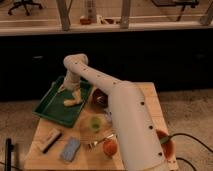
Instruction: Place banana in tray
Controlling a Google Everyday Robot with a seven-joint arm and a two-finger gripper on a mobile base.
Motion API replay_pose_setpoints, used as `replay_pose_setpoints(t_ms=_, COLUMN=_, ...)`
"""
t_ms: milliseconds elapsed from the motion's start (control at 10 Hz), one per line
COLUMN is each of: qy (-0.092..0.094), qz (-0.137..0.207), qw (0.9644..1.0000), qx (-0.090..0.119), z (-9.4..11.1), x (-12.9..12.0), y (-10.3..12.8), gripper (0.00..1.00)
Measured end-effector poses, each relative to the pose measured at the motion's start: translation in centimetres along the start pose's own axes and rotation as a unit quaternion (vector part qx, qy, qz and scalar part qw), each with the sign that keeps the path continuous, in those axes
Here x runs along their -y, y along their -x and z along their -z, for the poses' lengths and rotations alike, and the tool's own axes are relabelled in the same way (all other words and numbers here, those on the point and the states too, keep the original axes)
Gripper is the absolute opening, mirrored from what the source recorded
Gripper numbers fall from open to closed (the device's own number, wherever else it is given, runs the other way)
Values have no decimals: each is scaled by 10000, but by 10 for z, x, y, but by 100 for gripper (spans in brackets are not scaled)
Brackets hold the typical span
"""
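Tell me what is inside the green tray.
A banana lies in the tray, with the gripper right over it. The arm covers part of the tray's far edge, so anything there is hidden.

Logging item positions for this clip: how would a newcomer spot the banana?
Find the wooden table, then the green tray at its far left corner. Inside lies the banana, right beneath the tool: the only pale yellow, elongated thing in the tray.
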Motion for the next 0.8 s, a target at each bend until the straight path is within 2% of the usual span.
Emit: replay_pose_setpoints(t_ms=800, qy=12, qz=-113, qw=9999, qx=-26, z=8, x=2, y=-8, gripper=80)
